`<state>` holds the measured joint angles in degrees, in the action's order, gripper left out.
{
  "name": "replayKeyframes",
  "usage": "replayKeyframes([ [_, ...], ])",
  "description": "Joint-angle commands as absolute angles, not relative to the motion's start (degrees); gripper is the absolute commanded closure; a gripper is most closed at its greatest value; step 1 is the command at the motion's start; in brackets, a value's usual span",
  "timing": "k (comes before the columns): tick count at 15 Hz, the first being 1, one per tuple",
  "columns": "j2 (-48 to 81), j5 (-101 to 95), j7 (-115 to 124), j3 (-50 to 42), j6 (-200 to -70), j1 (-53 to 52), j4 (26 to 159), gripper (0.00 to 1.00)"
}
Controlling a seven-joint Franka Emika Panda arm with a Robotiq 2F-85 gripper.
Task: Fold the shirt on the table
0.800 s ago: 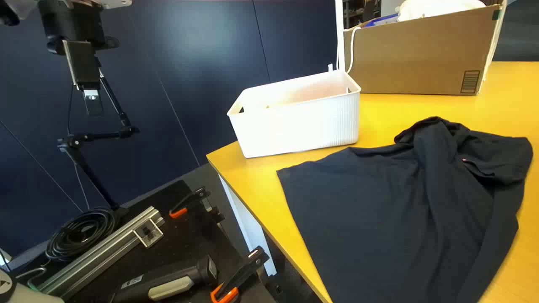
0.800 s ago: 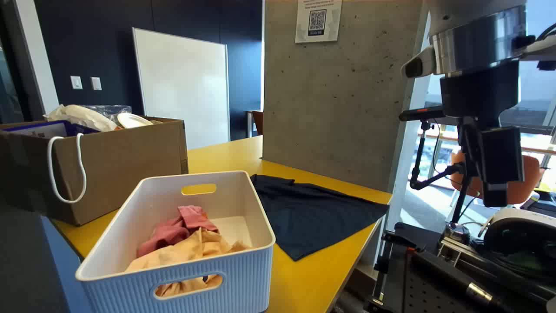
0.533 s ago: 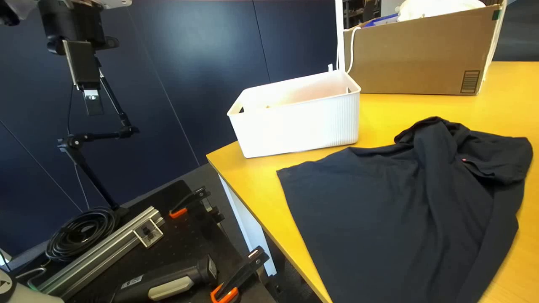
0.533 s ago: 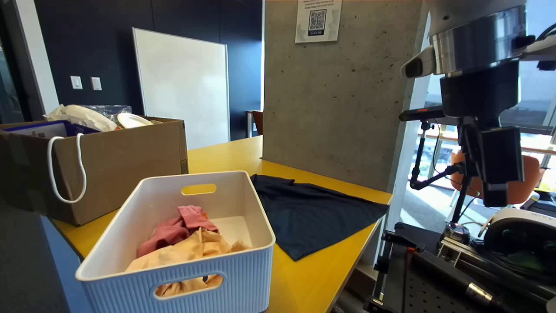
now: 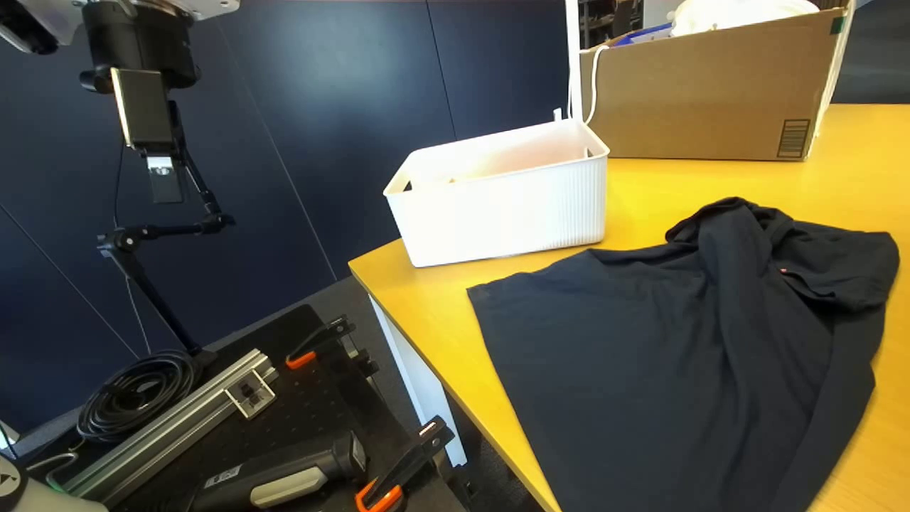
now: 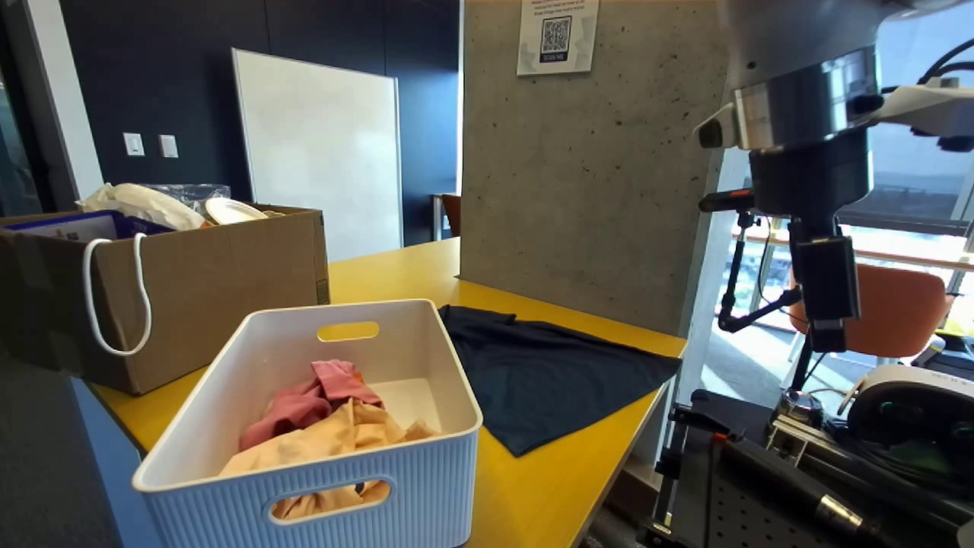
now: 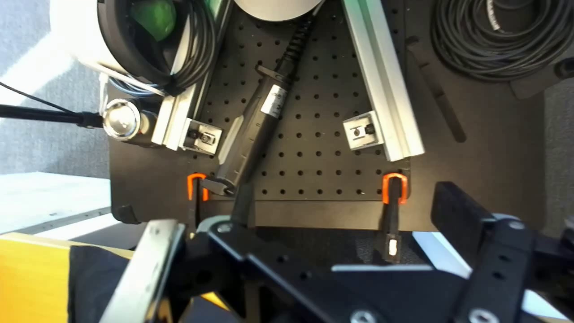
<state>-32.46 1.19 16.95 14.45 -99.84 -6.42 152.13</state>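
One dark shirt [image 5: 661, 370] lies partly rumpled on a yellow tabletop [image 5: 867, 171], beside a white bin [image 5: 498, 217]; the fingers [image 7: 459, 220] hang spread apart, well away from the shirt.

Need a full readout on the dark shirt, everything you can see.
The dark shirt, black-to-navy, soft-looking cloth, lies spread on the yellow table, not neatly folded. One part is fairly flat with straight edges; the other is rumpled, ridged and bunched, with a tiny reddish spot there. In an exterior view the frame cuts off part of it. The white bin stands close by; contact can't be told. Nothing is gripping it.
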Motion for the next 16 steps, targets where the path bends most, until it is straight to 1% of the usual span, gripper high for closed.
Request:
replayKeyframes([
  [1,-26.9,-5.5,18.9,11.2,-101.0,-0.7,150.1,0.00],
  [4,-17.3,-10.8,18.0,7.3,-106.7,4.2,145.3,0.00],
  [8,-4.8,-13.3,18.0,2.9,-115.5,6.4,139.4,0.00],
  [13,7.5,-12.5,18.8,0.6,-125.6,4.5,132.9,0.00],
  [16,11.1,-13.5,19.5,0.2,-131.4,2.4,131.6,0.00],
])
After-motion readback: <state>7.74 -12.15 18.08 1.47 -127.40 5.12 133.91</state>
